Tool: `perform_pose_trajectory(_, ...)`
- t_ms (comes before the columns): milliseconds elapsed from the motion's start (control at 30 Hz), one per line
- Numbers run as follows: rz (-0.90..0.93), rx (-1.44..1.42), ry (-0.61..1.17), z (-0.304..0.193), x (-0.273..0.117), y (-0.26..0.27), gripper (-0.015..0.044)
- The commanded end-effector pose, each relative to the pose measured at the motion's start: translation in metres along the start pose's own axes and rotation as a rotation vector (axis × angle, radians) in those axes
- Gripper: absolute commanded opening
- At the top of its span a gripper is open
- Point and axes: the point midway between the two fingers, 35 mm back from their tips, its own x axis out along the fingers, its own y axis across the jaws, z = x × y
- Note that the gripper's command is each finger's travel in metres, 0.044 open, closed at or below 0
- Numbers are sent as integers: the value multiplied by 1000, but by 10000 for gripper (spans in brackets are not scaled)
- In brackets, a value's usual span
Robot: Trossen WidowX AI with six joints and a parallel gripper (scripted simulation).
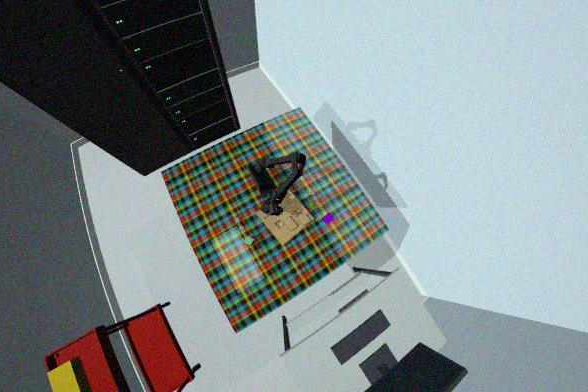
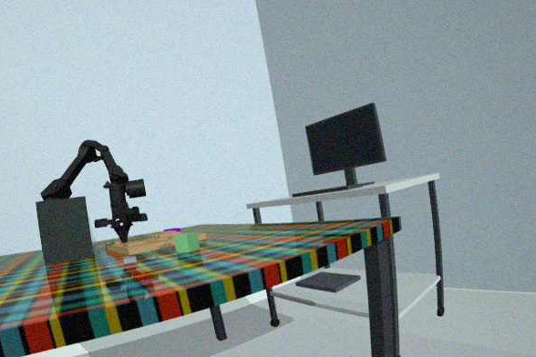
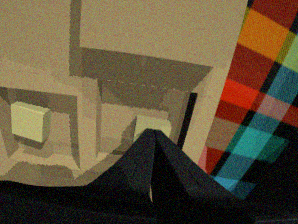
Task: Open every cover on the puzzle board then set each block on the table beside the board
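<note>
My plaid-covered counter [image 1: 281,295] [image 2: 238,239] carries one wooden puzzle board [image 1: 284,238] [image 2: 142,246] [image 3: 160,25], roughly midway between the wall-side edge and the opposite edge. My gripper [image 1: 272,212] [image 2: 124,240] [image 3: 152,136] is clenched on nothing, its tips together and pointing down over the board's end nearer my base.

From the wrist, a pale block [image 3: 151,123] in a well shows just behind my fingertips, partly hidden by them. What could go wrong: coming lower with closed fingers could press that block into its well or jam it against a wall. A sideways push at the wrong height could slip over a cover, or catch the board's rim and shift it. When I open to grasp, the narrow well might block a finger.

Counted: one gripper; two pale blocks seen at the wrist, the second block [image 3: 27,122] in a neighbouring well. Loose on the counter are one light green cube [image 1: 249,241] [image 2: 186,242], between the board and the edge opposite the wall; one purple piece [image 1: 328,218] [image 2: 172,229], toward the wall-side edge; and one small bright green piece [image 1: 311,205], close by the board. I cannot tell how many covers there are, or how many stand open.
</note>
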Motion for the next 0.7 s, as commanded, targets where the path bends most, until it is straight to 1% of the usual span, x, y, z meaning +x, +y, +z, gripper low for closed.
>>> perform_pose_trajectory(0,2,-4,1,6,2,6,0)
perform_pose_trajectory(667,2,-2,1,6,-2,6,0)
